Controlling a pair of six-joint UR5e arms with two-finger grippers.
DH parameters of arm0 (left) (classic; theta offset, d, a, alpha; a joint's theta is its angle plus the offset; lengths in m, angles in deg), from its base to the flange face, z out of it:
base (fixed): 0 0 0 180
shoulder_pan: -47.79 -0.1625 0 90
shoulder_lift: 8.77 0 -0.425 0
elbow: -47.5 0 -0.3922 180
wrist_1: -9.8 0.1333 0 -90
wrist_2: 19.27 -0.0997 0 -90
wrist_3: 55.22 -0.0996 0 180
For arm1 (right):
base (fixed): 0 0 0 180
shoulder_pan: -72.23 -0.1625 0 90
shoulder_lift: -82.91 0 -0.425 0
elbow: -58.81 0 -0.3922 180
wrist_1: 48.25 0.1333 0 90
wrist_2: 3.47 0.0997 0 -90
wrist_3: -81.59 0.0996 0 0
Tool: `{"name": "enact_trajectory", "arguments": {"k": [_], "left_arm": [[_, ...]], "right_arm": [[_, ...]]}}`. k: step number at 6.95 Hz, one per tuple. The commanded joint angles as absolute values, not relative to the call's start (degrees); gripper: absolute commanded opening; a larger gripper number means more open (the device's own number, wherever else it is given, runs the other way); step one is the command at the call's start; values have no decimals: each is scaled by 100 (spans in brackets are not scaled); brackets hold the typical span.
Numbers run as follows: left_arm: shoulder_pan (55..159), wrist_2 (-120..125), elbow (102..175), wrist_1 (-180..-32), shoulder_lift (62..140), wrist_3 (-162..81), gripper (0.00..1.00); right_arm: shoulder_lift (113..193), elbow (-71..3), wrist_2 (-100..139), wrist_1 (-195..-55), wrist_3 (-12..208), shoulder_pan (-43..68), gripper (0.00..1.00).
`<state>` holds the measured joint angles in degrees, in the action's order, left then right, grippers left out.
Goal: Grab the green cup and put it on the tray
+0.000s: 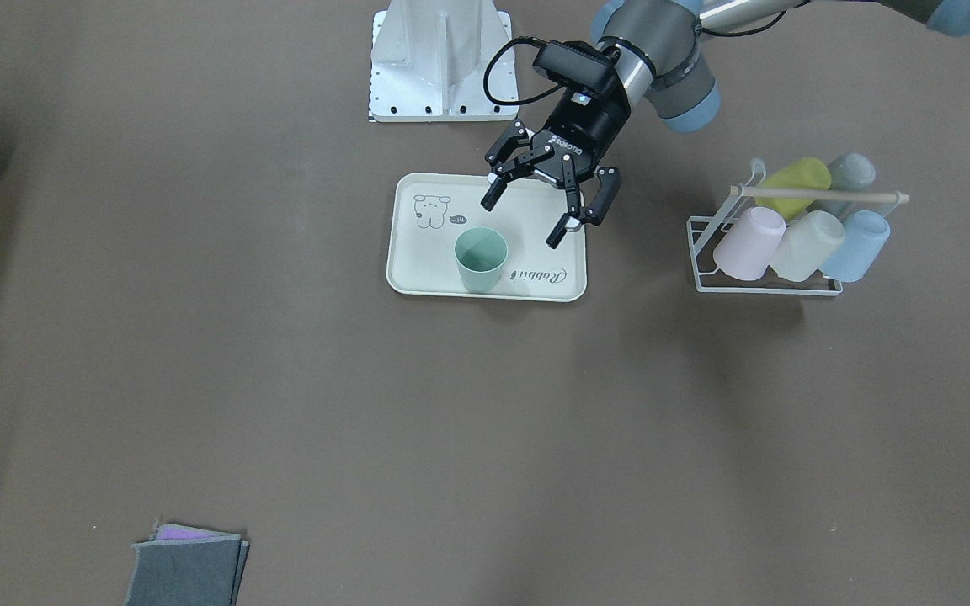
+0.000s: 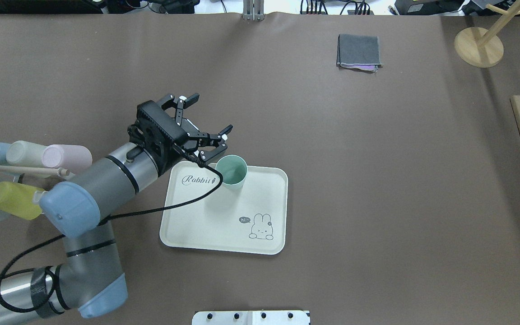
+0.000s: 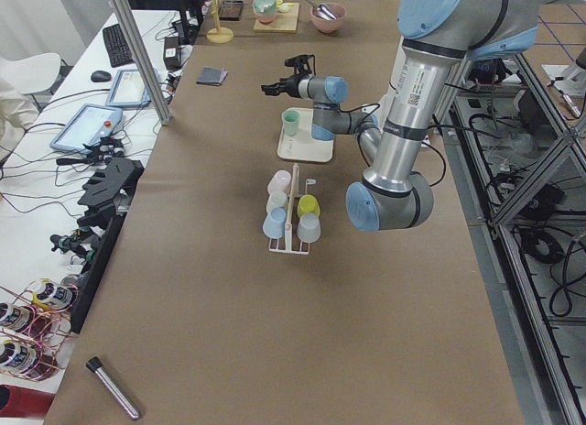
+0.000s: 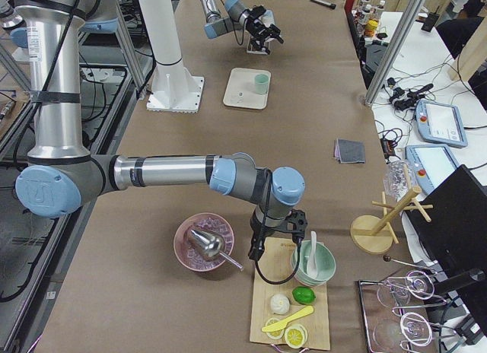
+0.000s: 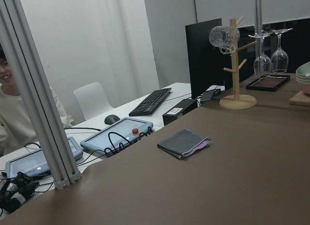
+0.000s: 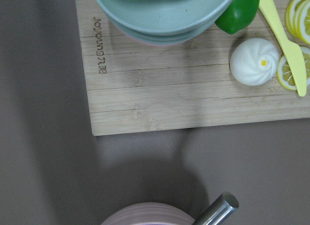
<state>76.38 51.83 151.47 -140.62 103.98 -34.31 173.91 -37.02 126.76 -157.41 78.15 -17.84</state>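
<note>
Grey cloth (image 1: pixel 189 571) lower left; at centre, green cup (image 1: pixel 481 258) upright on tray (image 1: pixel 418 268), left gripper (image 1: pixel 523 220) spread wide just upper right; right gripper (image 4: pixel 278 225) impossible to judge.

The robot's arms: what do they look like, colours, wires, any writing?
Both the left arm and right arm are silvery-grey tubes with pale blue caps at the joints. The left gripper is black, with two jointed fingers and small white lettering on its body. A black camera box sits on that wrist, trailing a black cable.
</note>
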Motion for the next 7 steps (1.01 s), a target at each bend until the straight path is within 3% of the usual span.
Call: {"name": "enact_trajectory", "arguments": {"k": [1,3,5,7], "left_arm": [[9044,6898,15551,-13277,9902,-3045,97],[10337,8412,15543,-12865,9400,-2878,98],[10859,9327,15447,-12767,8593,-2344,97],[11753,10634,15446,-11648,8230,-2323,98]], "right_arm": [[17370,-3708,12688,-15741,7816,-1786,100],[17361,-3708,12670,-15741,7825,-1786,100],[17388,-3708,12644,-15741,7825,-1786,100],[17326,-3769,12635,-15741,7825,-1786,100]]}}
